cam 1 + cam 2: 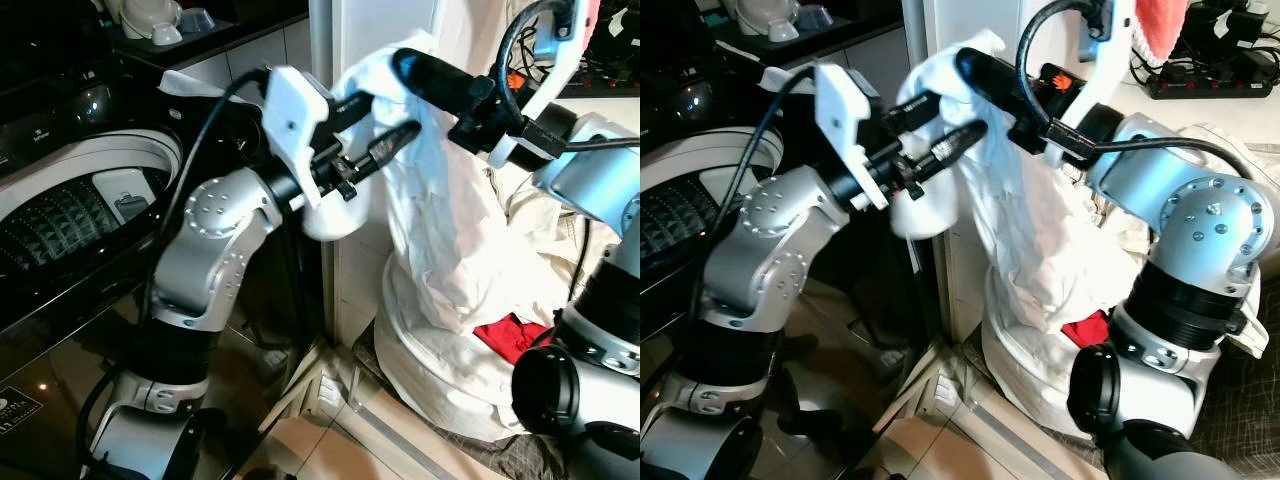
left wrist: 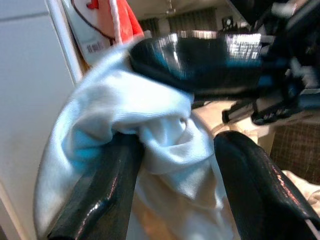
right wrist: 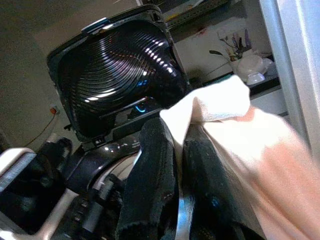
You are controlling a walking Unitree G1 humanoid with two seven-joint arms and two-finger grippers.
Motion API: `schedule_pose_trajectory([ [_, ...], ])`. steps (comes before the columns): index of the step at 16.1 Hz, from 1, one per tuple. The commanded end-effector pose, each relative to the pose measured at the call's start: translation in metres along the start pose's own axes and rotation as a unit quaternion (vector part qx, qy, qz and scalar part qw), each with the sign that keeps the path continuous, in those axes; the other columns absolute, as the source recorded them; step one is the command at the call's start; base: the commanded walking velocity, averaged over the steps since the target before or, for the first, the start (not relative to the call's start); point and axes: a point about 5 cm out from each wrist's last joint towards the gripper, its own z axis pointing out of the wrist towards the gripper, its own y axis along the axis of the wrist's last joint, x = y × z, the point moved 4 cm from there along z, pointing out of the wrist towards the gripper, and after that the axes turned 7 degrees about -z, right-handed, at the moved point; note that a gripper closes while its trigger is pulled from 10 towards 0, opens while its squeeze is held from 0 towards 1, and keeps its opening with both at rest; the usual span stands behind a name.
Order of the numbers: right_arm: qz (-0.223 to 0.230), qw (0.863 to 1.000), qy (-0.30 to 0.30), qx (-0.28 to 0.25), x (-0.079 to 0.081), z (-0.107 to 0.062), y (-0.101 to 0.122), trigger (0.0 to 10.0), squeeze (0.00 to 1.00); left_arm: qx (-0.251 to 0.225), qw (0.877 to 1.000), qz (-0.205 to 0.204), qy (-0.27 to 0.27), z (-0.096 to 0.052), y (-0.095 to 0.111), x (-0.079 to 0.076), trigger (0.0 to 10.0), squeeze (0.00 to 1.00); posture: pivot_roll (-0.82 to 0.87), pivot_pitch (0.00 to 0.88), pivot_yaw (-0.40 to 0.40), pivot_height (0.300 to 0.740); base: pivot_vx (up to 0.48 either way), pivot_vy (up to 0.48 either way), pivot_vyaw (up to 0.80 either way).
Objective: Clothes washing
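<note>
The right gripper (image 1: 965, 62) is clenched on a white cloth (image 1: 430, 230), lifted above the pile (image 1: 440, 380) beside the washer (image 1: 90, 200); the left gripper (image 1: 385, 125) is spread around the same cloth; nothing seems loaded yet, so most work remains.

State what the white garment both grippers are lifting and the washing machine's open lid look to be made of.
White garment: soft woven fabric, likely cotton, matte; it drapes and creases, bunching between the right gripper fingers and around the left gripper. Washing machine lid: appears to be glossy dark plastic or tinted glass; ribbed highlights gleam across it, so I can't say which.
</note>
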Motion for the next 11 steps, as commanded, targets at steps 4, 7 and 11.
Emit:
schedule_pose_trajectory([
  [4, 0.0, 1.0, 0.023, -0.004, 0.013, 0.004, 0.0, 0.0, 0.0, 0.004, 1.0, 0.008, -0.001, 0.007, -0.007, -0.006, 10.0, 0.0, -0.01, 0.0, 0.073, 0.74, 0.0, 0.0, 0.0],
  [7, 0.002, 1.0, 0.02, -0.005, 0.014, 0.004, 0.0, 0.0, 0.0, -0.001, 0.998, 0.007, 0.062, 0.007, -0.007, 0.014, 0.0, 0.0, -0.01, 0.0, 0.076, 0.74, 0.0, 0.0, 0.0],
  [11, 0.004, 1.0, 0.017, -0.005, 0.014, 0.004, -0.001, 0.0, 0.0, -0.019, 0.996, -0.001, 0.084, 0.004, -0.002, 0.022, 0.0, 0.0, -0.01, 0.0, 0.075, 0.74, 0.0, 0.0, 0.0],
])
